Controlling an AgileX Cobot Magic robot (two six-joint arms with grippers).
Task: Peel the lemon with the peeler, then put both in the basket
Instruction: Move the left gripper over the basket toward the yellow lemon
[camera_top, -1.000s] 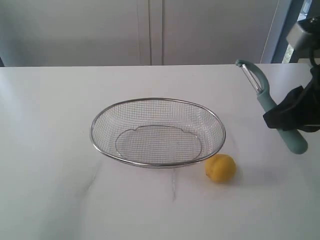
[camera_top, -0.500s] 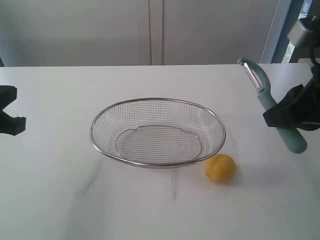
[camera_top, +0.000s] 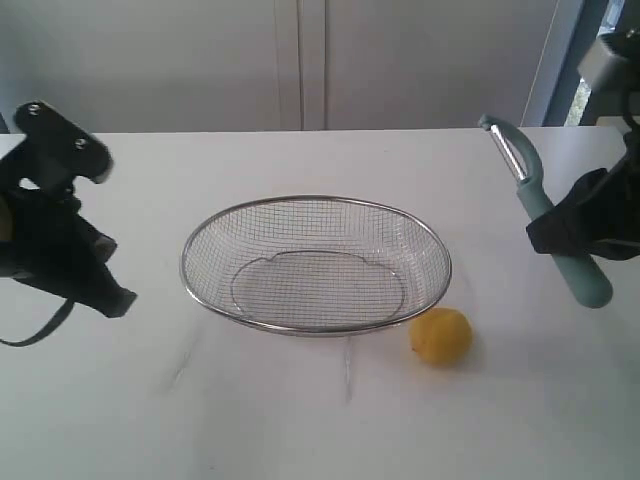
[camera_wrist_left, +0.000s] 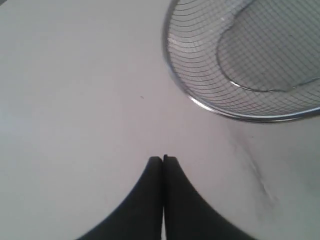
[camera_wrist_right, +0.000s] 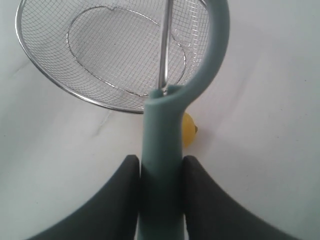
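I see the lemon on the tabletop, just beside the basket's near rim. Left of the basket, the left end effector is fully closed and empty. The right end effector grips the peeler by its handle, right of the basket.

A white tabletop spreads wide under soft, even light, pale grey wall panels run behind it, split by a narrow vertical strip, and far right stands a blue-grey upright, possibly a window frame

Yellow lemon, teal peeler, silver basket
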